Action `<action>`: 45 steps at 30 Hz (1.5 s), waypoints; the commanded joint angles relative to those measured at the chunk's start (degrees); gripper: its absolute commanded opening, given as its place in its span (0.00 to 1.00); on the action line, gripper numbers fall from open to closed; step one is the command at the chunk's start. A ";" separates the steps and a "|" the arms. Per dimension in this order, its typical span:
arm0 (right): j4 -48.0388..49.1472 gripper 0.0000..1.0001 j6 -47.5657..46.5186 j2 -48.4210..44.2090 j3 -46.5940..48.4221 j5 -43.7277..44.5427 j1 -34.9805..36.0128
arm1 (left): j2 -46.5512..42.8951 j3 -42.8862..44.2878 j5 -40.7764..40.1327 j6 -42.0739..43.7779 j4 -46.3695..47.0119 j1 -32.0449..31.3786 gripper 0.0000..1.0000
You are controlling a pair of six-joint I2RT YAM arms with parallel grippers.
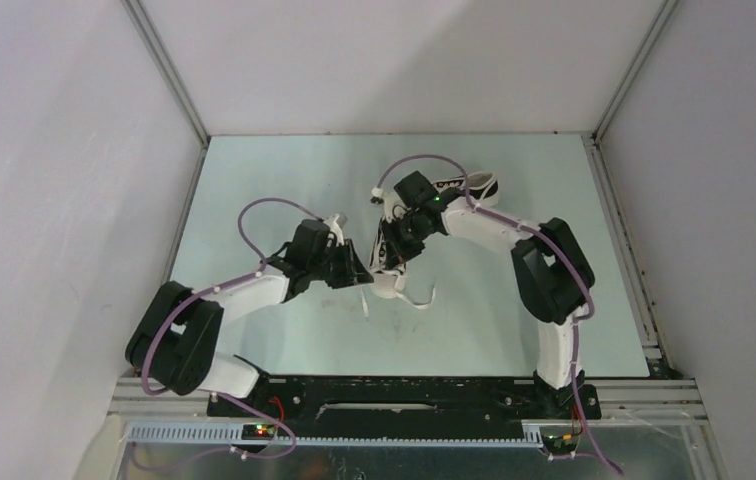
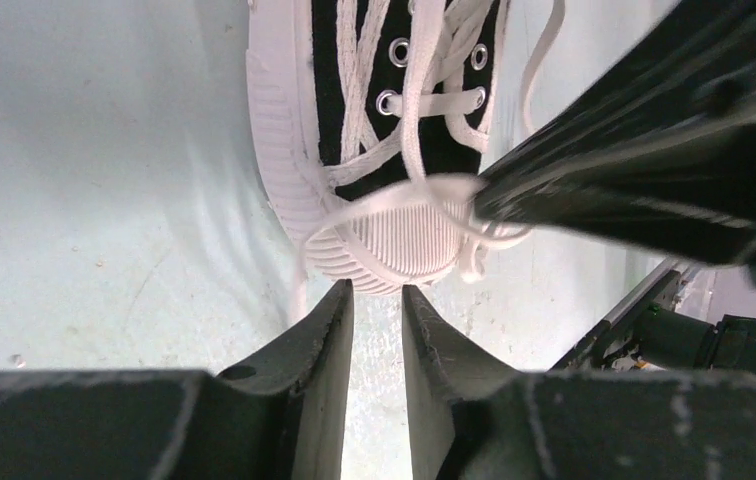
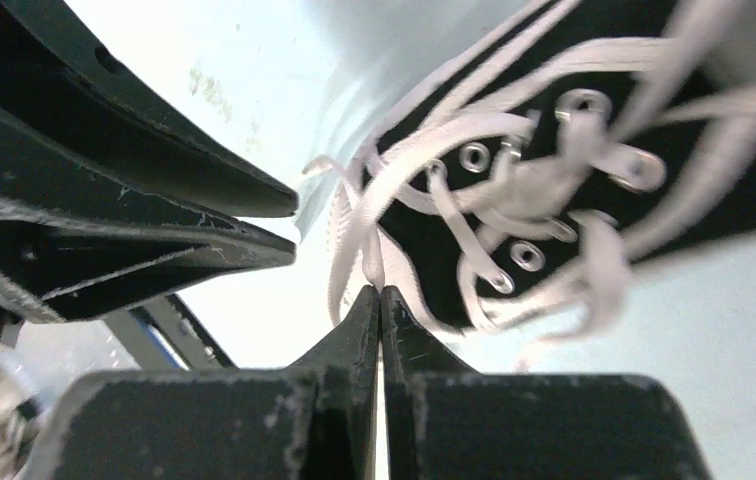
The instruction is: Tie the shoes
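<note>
The black canvas sneaker with white rubber toe cap [image 2: 394, 240] lies mid-way across the pale tabletop [image 1: 284, 170], toe toward the left gripper [image 2: 376, 296]; its fingers stand slightly parted, holding nothing, probably waiting; the right gripper [image 3: 381, 296] pinches a white lace [image 2: 404, 192] taut, likely to form a loop; the second sneaker [image 1: 479, 187] lies behind.

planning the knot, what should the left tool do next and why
Probably nudge the left tool forward to grip the lace strand over the toe cap: its jaws are open, empty, just short of it, and the right tool pinches that strand.
</note>
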 commanded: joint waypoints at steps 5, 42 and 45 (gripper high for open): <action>4.24 0.00 4.30 -15.51 -2.90 20.65 0.97 | -6.66 3.82 -4.40 3.86 -6.47 -0.23 0.30; 40.57 0.00 -3.39 -27.56 -26.41 19.29 6.77 | -0.33 7.93 3.61 -25.39 8.50 2.50 0.54; 40.59 0.00 -3.97 -27.65 -26.36 19.52 7.20 | 0.87 8.10 4.20 -26.44 9.74 2.54 0.54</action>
